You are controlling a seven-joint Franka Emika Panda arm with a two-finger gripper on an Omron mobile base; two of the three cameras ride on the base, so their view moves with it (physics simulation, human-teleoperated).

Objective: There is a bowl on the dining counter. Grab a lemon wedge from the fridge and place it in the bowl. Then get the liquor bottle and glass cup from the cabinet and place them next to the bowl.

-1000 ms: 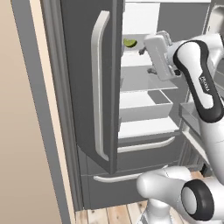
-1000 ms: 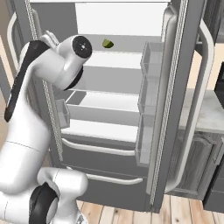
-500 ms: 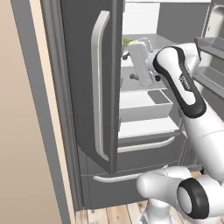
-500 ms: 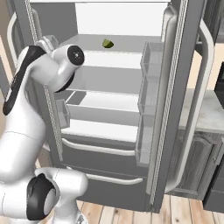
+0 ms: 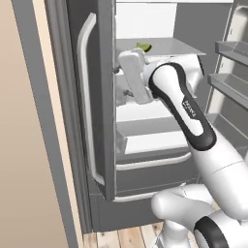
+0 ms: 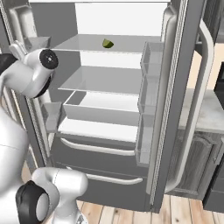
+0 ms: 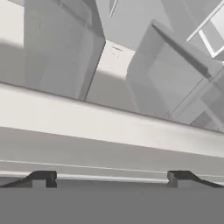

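The fridge (image 6: 100,131) stands with both doors open. A small yellow-green lemon wedge (image 6: 107,43) lies on the upper shelf (image 6: 127,43), also visible as the lemon wedge (image 5: 144,47) just above my arm. My gripper (image 5: 121,72) is against the inner edge of the left door (image 5: 97,97), left of and below the wedge and apart from it. In the hand view my gripper (image 7: 111,177) is open, its tips wide apart with nothing between them, facing pale door bins at close range. The bowl, dining counter, liquor bottle and glass cup are out of view.
The right door (image 6: 175,109) with its bins (image 6: 151,87) juts out toward me. Empty pale shelves and a crisper tray (image 6: 100,107) sit below the wedge, over two drawers. A beige wall (image 5: 29,145) lies left; a grey base cabinet (image 6: 197,162) right.
My arm has swung left from in front of the shelves to the left door's inner side. That door now stands wider open. The wedge has not moved.
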